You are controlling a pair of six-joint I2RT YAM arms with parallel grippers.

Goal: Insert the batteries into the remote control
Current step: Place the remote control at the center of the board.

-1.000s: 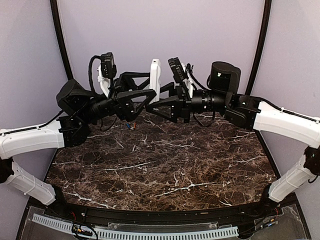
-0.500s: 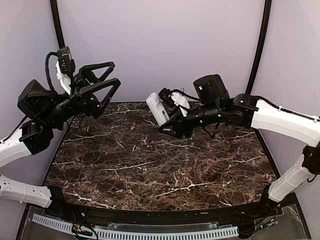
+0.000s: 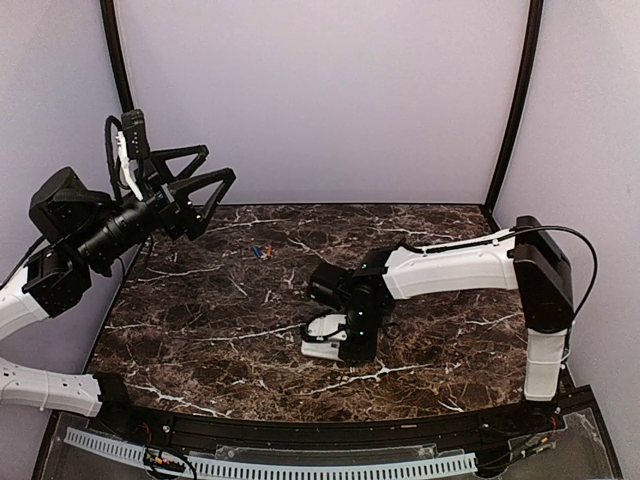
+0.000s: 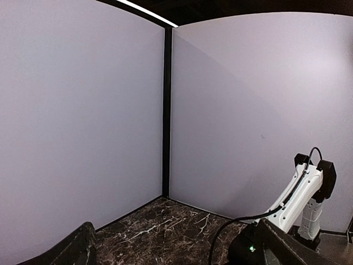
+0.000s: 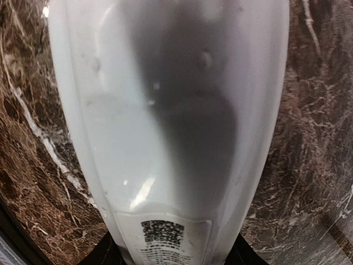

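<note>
The white remote control point(image 3: 320, 349) is low over the middle of the marble table, and my right gripper point(image 3: 345, 333) is shut on it from above. Whether it rests on the table I cannot tell. In the right wrist view its smooth back point(image 5: 165, 110) fills the frame, a printed label point(image 5: 165, 237) at the near end, black fingers point(image 5: 102, 255) at both sides. The two batteries point(image 3: 262, 250), one bluish and one orange-red, lie together on the table towards the back left. My left gripper point(image 3: 220, 162) is raised at the far left, open and empty.
Lilac walls close the table in on three sides, with black posts point(image 4: 166, 110) at the corners. The right arm's white link point(image 3: 450, 268) stretches across the right half of the table. A white slotted cable duct point(image 3: 300, 468) runs along the near edge.
The left gripper opened a little wider and drew back to the left. The right arm carried the remote from high at the back down to the table's middle.
</note>
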